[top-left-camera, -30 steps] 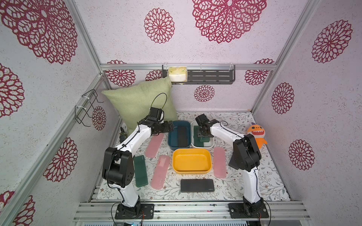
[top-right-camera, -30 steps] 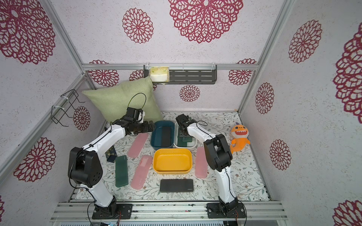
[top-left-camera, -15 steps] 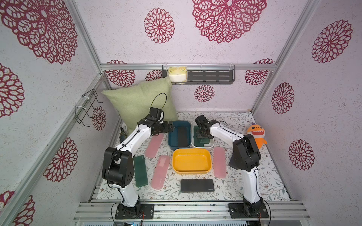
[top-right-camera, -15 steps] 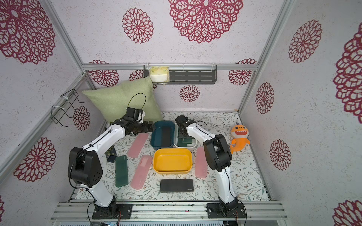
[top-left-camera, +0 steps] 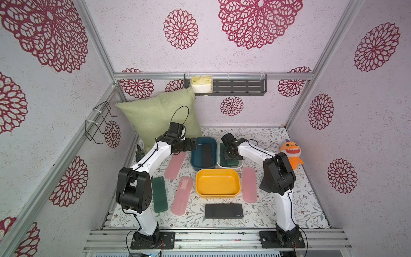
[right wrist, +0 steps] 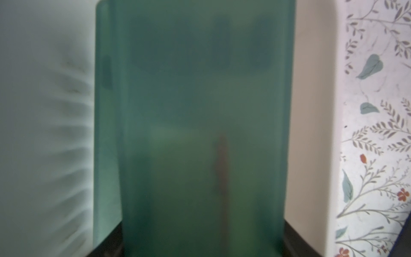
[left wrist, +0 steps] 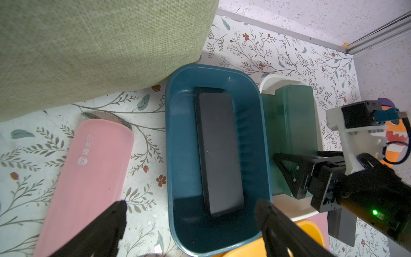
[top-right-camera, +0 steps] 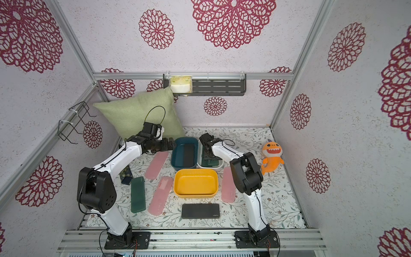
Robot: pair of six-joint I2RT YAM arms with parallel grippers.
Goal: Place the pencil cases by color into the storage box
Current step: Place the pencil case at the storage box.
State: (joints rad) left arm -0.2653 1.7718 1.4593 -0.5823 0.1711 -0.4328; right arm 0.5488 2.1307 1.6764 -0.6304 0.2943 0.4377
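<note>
Three storage boxes stand mid-table: a blue one (top-left-camera: 192, 155), a white one (top-left-camera: 218, 164) and a yellow one (top-left-camera: 218, 195). A black pencil case (left wrist: 219, 151) lies in the blue box. My right gripper (top-left-camera: 230, 155) is shut on a dark green pencil case (right wrist: 200, 111) down inside the white box (right wrist: 311, 111), over another green case (left wrist: 268, 133). My left gripper (left wrist: 191, 207) hangs open and empty at the blue box's near-left rim (top-right-camera: 173, 155). On the mat lie three pink cases (top-left-camera: 176, 165) (top-left-camera: 182, 195) (top-left-camera: 249, 188), a green case (top-left-camera: 159, 194) and two black cases (top-left-camera: 223, 211).
A green pillow (top-left-camera: 160, 118) leans in the back left corner, touching the blue box. An orange plush toy (top-left-camera: 291, 153) sits by the right wall. Small dark items (top-right-camera: 126, 177) lie near the left wall. A wall shelf (top-left-camera: 238, 86) holds a sponge.
</note>
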